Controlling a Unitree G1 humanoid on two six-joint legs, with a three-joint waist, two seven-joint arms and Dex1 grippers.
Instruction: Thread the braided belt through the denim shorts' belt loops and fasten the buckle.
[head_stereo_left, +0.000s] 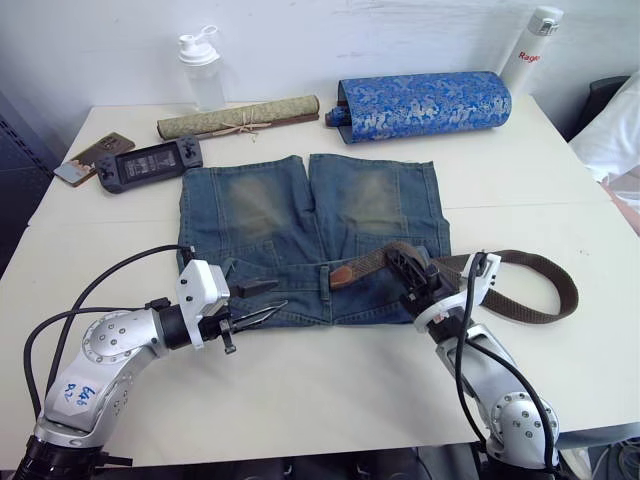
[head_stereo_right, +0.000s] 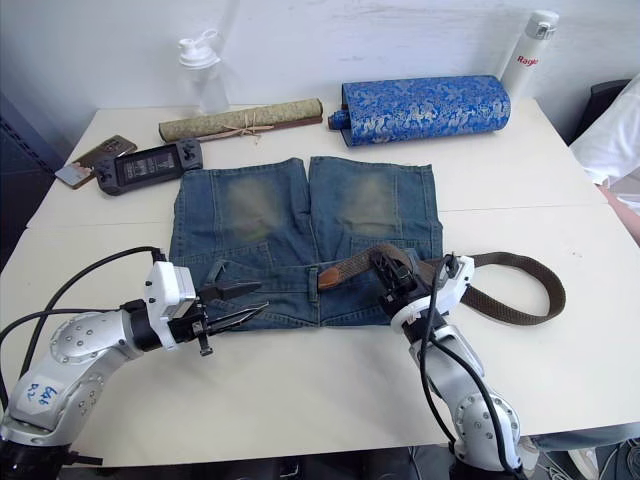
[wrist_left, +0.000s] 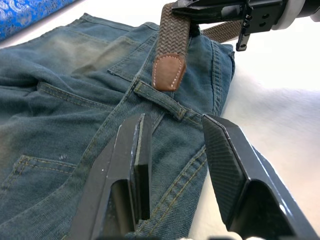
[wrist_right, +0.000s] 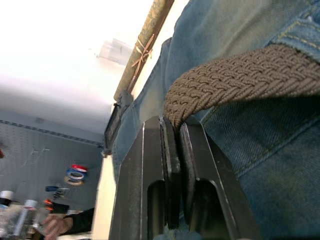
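The denim shorts (head_stereo_left: 300, 235) lie flat on the white table, waistband toward me. The braided belt (head_stereo_left: 540, 290) crosses the right side of the waistband and curves off onto the table at the right. Its tan leather end tab (wrist_left: 167, 72) rests just short of a belt loop (wrist_left: 160, 100) near the waist's middle. My right gripper (head_stereo_left: 403, 260) is shut on the braided belt (wrist_right: 240, 75) a little behind that tab. My left gripper (wrist_left: 175, 122) is open, its fingers straddling the waistband edge close to the same loop. The buckle is hidden.
At the back of the table are a blue brocade roll (head_stereo_left: 425, 105), a greenish rolled scroll (head_stereo_left: 238, 118), a shaker bottle (head_stereo_left: 202, 70) and a white bottle (head_stereo_left: 530, 45). A handheld game console (head_stereo_left: 150, 162) and a phone (head_stereo_left: 92, 157) lie at the left. A person's hand (wrist_right: 55, 225) appears far off.
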